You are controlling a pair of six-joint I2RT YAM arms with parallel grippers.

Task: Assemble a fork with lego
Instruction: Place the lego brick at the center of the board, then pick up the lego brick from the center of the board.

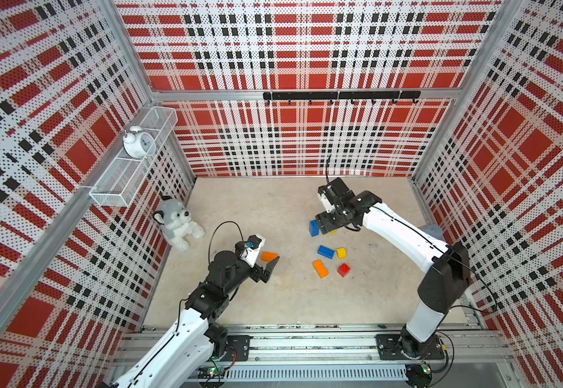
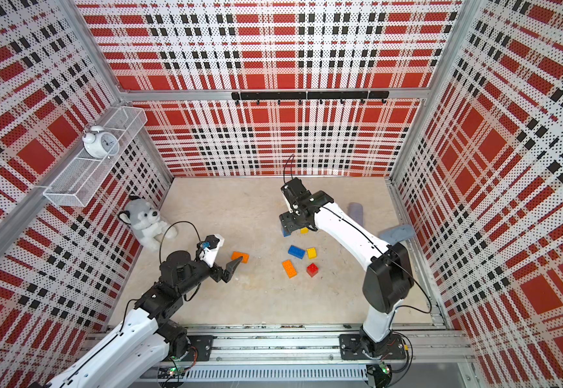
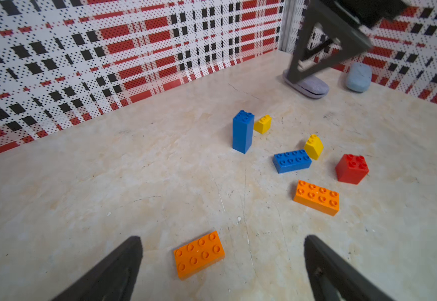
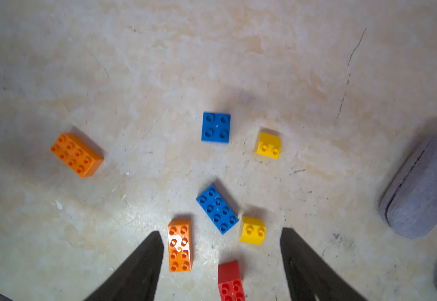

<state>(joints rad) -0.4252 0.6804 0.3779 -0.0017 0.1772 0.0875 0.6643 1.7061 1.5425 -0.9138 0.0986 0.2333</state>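
The lego lies as loose bricks on the table; no fork is in view. A blue tower (image 1: 314,228) (image 4: 216,127) stands upright beside a small yellow brick (image 3: 263,124). Nearer the front lie a long blue brick (image 1: 326,251), another yellow brick (image 1: 341,252), a long orange brick (image 1: 320,268) and a red brick (image 1: 343,269). A second long orange brick (image 3: 199,254) rests just ahead of my left gripper (image 3: 222,237), which is open and empty. My right gripper (image 4: 221,230) hovers above the blue tower, open, holding nothing.
A plush husky (image 1: 177,223) sits against the left wall under a wire shelf (image 1: 132,174) holding an alarm clock (image 1: 139,142). A grey pouch (image 3: 307,84) and a pale blue pouch (image 3: 358,77) lie near the right wall. A hook rail (image 1: 340,95) runs along the back wall.
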